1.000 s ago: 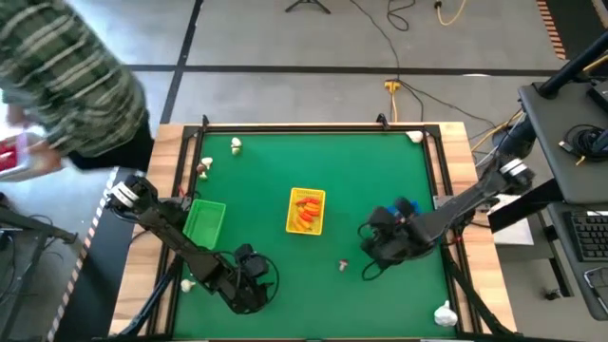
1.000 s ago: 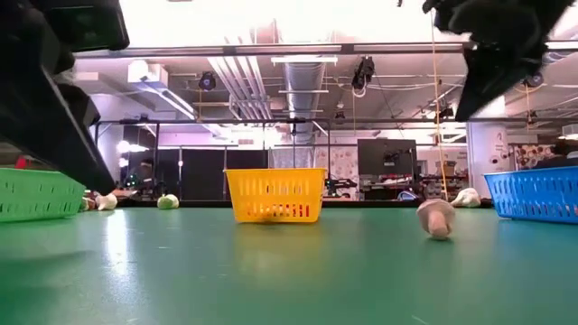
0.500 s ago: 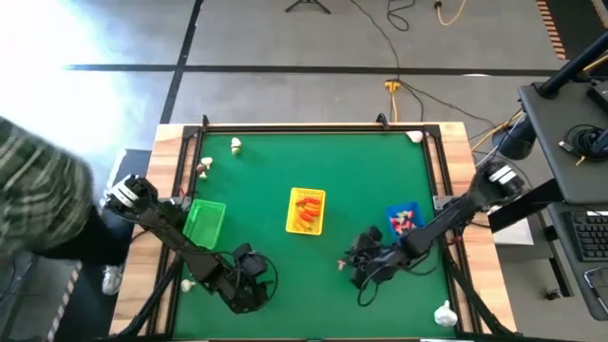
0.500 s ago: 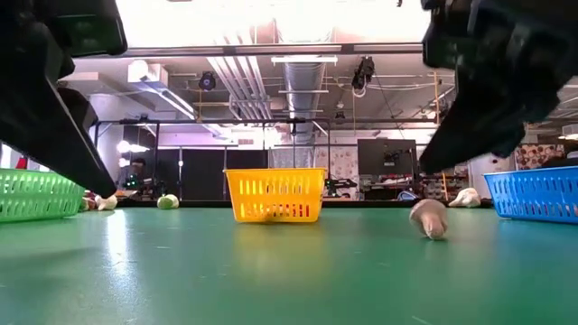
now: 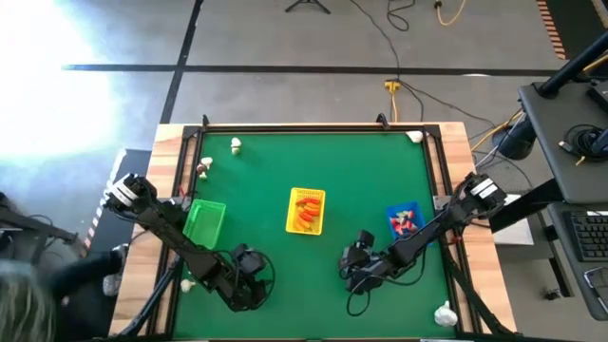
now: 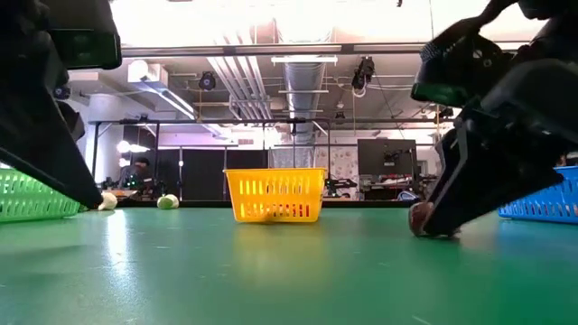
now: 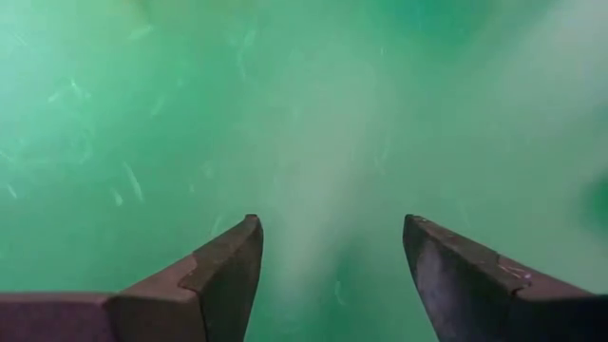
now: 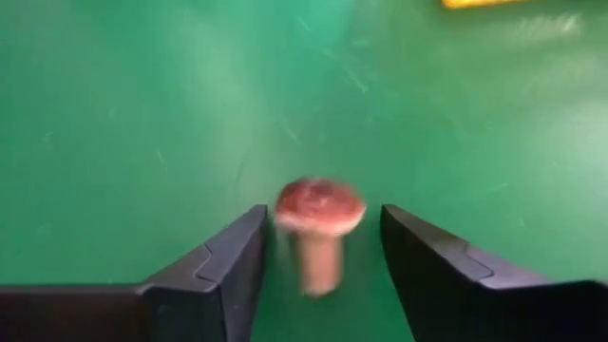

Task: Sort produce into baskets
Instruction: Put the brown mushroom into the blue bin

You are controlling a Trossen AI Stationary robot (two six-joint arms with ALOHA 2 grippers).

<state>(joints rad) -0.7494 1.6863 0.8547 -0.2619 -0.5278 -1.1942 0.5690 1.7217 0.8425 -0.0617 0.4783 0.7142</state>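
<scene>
A small mushroom (image 8: 318, 228) with a red-brown cap and a cream stem lies on its side on the green table. My right gripper (image 8: 323, 217) is open, with one finger on each side of the mushroom; whether either finger touches it does not show. In the high view this gripper (image 5: 348, 267) covers the mushroom, between the yellow basket (image 5: 306, 210) and the table's near edge. The blue basket (image 5: 404, 219) holds red-and-white pieces, and the yellow one holds orange pieces. My left gripper (image 7: 332, 223) is open above bare table, near the green basket (image 5: 203, 223).
Loose whitish pieces lie at the far left (image 5: 236, 144) (image 5: 203, 167), the far right corner (image 5: 415, 137), the near right corner (image 5: 444, 312) and beside the left arm (image 5: 187, 283). A person (image 5: 24, 304) is beyond the table's near left corner.
My right gripper has come down from beside the blue basket, moving toward the table's left and near edge until it stands low around the mushroom. The mushroom has stayed where it was. The person at the far left has moved away toward the near left corner.
</scene>
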